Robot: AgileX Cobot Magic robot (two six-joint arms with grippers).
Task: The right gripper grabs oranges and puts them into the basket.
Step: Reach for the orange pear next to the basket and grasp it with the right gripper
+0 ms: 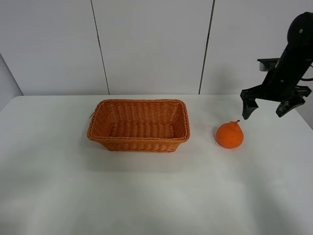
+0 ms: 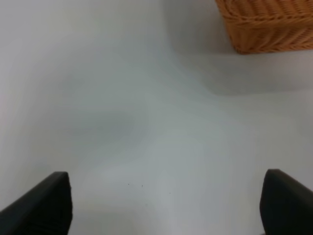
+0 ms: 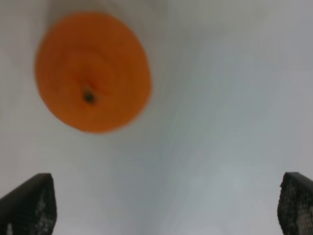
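The orange (image 1: 230, 134) stands upright on the white table, stem up, to the right of the wicker basket (image 1: 139, 142). The basket holds nothing. My right gripper (image 1: 266, 108) hangs open and empty in the air, above and to the right of the orange, not touching it. In the right wrist view the orange (image 3: 93, 72) shows from above, blurred, ahead of the spread fingertips (image 3: 30, 203). My left gripper (image 2: 166, 205) is open and empty over bare table; a corner of the basket (image 2: 266, 24) shows in its view. The left arm is out of the high view.
The white table (image 1: 156, 196) extends in front of the basket and orange. A white panelled wall (image 1: 151, 44) stands behind the table's far edge.
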